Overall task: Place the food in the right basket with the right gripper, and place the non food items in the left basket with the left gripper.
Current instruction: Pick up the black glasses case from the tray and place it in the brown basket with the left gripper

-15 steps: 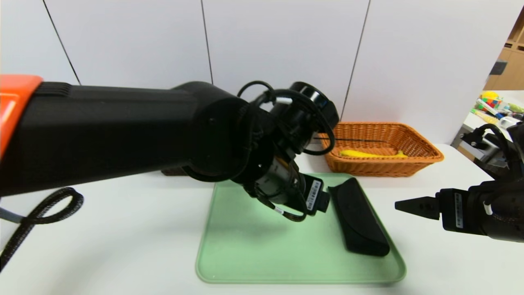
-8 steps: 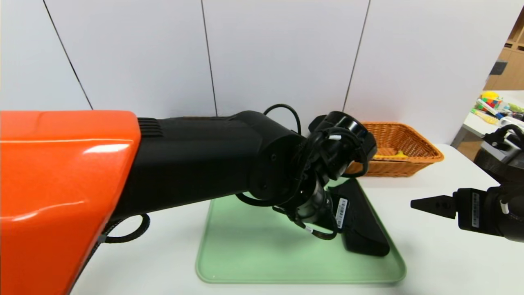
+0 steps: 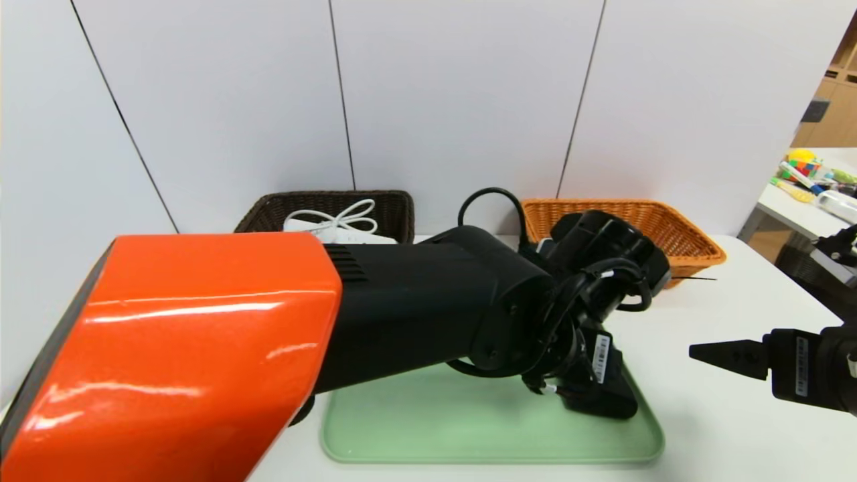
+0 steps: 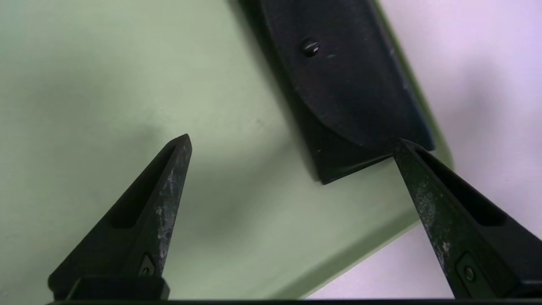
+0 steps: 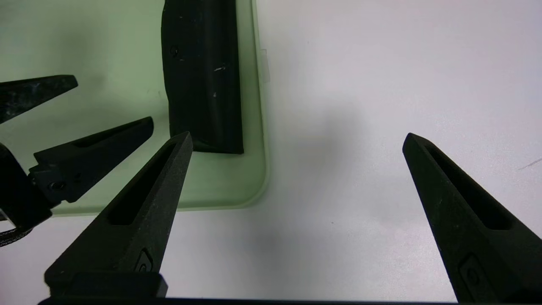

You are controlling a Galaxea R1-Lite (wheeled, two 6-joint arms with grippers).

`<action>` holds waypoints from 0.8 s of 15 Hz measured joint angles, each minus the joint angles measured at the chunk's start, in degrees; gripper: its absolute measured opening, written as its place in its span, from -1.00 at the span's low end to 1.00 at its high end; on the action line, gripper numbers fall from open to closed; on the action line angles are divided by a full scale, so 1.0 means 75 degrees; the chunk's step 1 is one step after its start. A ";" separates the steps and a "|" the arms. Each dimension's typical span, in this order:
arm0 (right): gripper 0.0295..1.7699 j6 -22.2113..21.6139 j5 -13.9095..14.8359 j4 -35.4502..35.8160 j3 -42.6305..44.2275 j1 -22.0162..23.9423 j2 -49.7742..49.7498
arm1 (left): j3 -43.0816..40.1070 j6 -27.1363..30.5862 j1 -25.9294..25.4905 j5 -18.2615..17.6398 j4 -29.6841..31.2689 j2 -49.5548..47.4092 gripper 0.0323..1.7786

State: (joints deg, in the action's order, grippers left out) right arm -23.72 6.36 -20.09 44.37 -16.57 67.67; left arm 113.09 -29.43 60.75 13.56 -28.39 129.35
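Note:
A long black case [image 4: 351, 84] lies along the right side of the green tray [image 3: 415, 428], its near end showing past my left wrist [image 3: 606, 405]. My left gripper [image 4: 293, 143] hangs open just above that near end; one finger is over the case's corner, the other over bare tray. My right gripper [image 5: 297, 136] is open and empty over the white table, to the right of the tray [image 5: 220, 186]. The right wrist view also shows the case [image 5: 203, 76] and the left gripper [image 5: 113, 101]. No food shows; my left arm covers part of the right basket.
The dark brown left basket [image 3: 268, 207] at the back holds a white cable and power strip [image 3: 341, 221]. The orange right basket [image 3: 689, 241] stands behind the tray's right corner. My left arm's orange and black bulk fills the foreground. A side table with toys is at far right.
My left arm has swung right and down across the tray, bringing its gripper over the case's near end. The right gripper has drawn back a little to the right.

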 joint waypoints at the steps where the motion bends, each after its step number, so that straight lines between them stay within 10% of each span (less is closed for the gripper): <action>1: 0.93 0.0000 0.0003 0.0000 -0.0034 0.0008 -0.0029 | 0.0000 -0.0016 0.0037 0.0000 0.0265 0.0052 0.90; 12: 0.93 0.0021 -0.0003 -0.0003 -0.0099 0.0020 -0.0133 | 0.0015 0.0907 0.0218 0.0029 0.2144 0.0871 0.90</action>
State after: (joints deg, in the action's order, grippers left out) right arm -23.56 6.34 -20.11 43.63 -16.42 66.67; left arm 113.20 -22.63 62.38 13.78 -12.31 135.89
